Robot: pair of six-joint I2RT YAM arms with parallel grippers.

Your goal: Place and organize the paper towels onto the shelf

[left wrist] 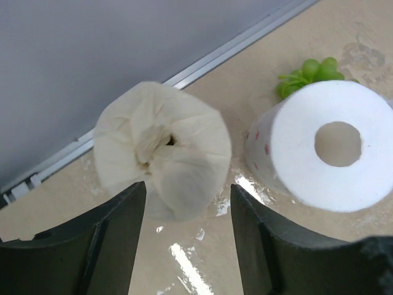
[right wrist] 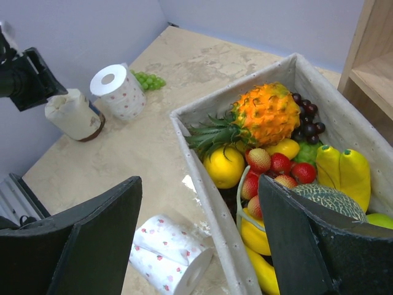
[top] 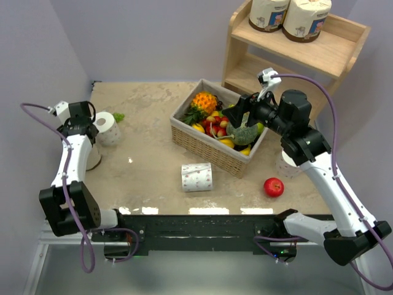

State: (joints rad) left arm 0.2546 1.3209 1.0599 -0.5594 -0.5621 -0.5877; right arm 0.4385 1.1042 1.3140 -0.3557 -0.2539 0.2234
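Observation:
Two cream-wrapped paper towels stand on the top tier of the wooden shelf. A third wrapped roll stands by the left wall, also in the top view. My left gripper is open just above and in front of it, touching nothing. A bare white roll stands upright beside it. Another white roll lies on its side mid-table. A further roll is half hidden under my right arm. My right gripper is open and empty high above the basket.
The wicker basket of fruit sits mid-table in front of the shelf. A red apple lies near the front right. Green grapes lie behind the upright white roll. Walls close in on the left and at the back.

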